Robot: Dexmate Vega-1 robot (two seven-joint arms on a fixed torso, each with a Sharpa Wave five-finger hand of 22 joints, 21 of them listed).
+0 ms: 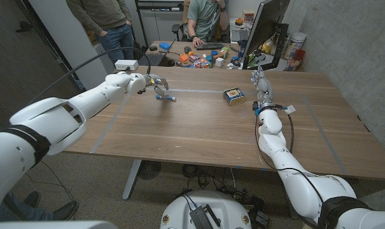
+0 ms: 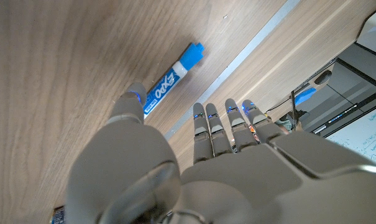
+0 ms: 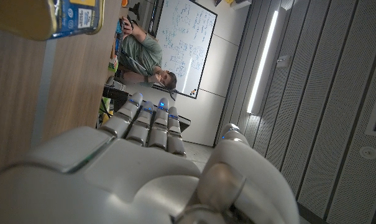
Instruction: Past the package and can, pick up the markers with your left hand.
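I am reaching my left hand (image 1: 153,83) over the table (image 1: 198,127), fingers apart and holding nothing, in the approach step. The marker (image 2: 169,79) is lying on the wood just beyond my fingertips (image 2: 135,94), not yet gripped. Next, I judge, I am needing to lower and close around its barrel. My right hand (image 1: 261,86) is standing upright, fingers straight, empty, with the can (image 1: 234,96) just beside it.

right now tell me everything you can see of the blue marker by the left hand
The marker is a slim dry-erase pen with a white barrel, blue printed label and blue cap, plastic by its look. It lies flat on the wooden table, near a grey tape line. The left hand hovers above it, fingers apart; whether a fingertip touches the barrel cannot be told.
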